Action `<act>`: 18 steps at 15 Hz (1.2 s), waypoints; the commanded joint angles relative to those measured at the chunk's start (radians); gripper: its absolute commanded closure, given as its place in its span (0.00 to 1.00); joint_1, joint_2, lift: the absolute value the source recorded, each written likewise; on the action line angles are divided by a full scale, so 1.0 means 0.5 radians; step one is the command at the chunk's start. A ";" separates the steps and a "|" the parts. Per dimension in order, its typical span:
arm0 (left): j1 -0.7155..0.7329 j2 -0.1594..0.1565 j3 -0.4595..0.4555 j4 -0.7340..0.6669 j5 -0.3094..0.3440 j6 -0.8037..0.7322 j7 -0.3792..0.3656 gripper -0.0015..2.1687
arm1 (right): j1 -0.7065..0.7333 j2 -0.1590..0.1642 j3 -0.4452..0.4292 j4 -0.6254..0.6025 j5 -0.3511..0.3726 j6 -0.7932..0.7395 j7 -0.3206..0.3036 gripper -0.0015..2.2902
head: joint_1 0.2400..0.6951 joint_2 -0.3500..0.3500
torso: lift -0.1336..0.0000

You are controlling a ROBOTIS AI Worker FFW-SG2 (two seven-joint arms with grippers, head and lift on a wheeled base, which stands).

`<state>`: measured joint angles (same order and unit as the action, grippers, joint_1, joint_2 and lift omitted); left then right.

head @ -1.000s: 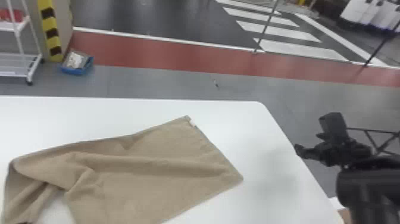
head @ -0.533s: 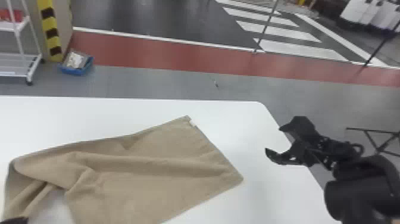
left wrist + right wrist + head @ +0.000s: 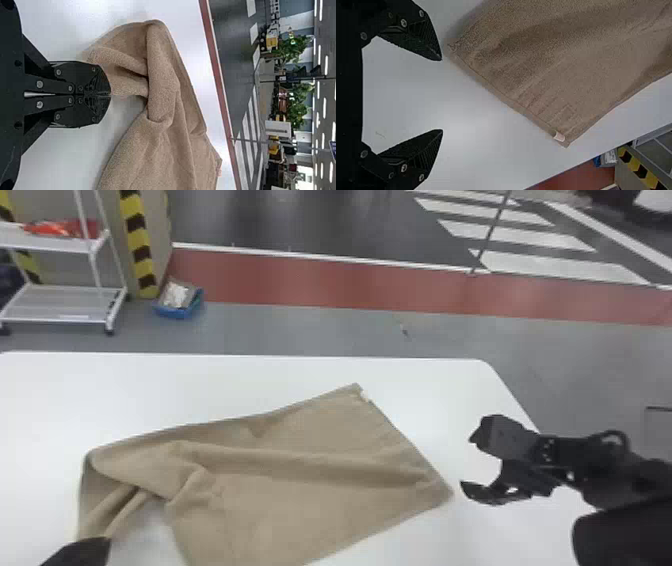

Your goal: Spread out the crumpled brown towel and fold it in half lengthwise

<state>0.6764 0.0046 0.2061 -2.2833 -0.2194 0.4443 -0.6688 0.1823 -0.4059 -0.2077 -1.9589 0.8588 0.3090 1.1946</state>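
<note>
The brown towel (image 3: 300,490) lies partly spread on the white table, bunched into folds at its left end. At its lower left end in the head view is my left gripper (image 3: 82,551); in the left wrist view that left gripper (image 3: 110,94) is shut on the towel's edge. My right gripper (image 3: 467,462) stands open over the table, just right of the towel's right corner. Seen from the right wrist, the right gripper (image 3: 442,95) has nothing between its fingers, and the towel corner (image 3: 455,49) lies beside one fingertip. A small white tag (image 3: 559,136) sits near another corner.
The white table (image 3: 175,390) carries the towel, its far edge running behind it and its right edge passing under the right arm. Beyond, on the floor, stand a white cart (image 3: 65,305) and a blue bin (image 3: 177,311).
My right gripper has moved left from beyond the table's right edge to near the towel's right corner. The left gripper shows slightly more at the lower left. The towel looks about the same.
</note>
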 commanded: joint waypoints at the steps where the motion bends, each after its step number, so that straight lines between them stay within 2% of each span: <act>1: 0.006 -0.014 -0.001 -0.005 0.000 0.006 0.000 0.57 | -0.006 -0.026 0.102 0.028 0.102 0.019 0.035 0.13 | 1.00 0.19 | 0.07; 4: 0.009 -0.014 -0.004 -0.005 0.000 0.000 0.000 0.57 | -0.009 -0.057 0.201 0.061 0.181 0.025 0.074 0.13 | 1.00 0.21 | 0.07; 12: 0.012 -0.014 -0.010 -0.002 0.000 0.000 0.000 0.57 | -0.082 -0.038 0.339 0.141 0.249 0.025 0.105 0.21 | 1.00 0.25 | 0.07; 15: 0.015 -0.014 -0.007 0.001 0.000 -0.006 0.000 0.57 | -0.101 -0.035 0.348 0.150 0.249 0.025 0.142 0.40 | 1.00 0.26 | 0.07; 17: 0.015 -0.014 -0.004 -0.002 0.003 -0.013 0.000 0.57 | -0.104 -0.038 0.339 0.150 0.234 0.019 0.166 0.59 | 1.00 0.26 | 0.07; 18: 0.015 -0.014 0.002 -0.002 0.006 -0.019 0.000 0.57 | -0.101 -0.041 0.320 0.147 0.224 0.013 0.166 0.62 | 1.00 0.27 | 0.07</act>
<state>0.6842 0.0046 0.2042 -2.2831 -0.2180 0.4374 -0.6688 0.1315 -0.4237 -0.0384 -1.8838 0.9771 0.3190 1.2780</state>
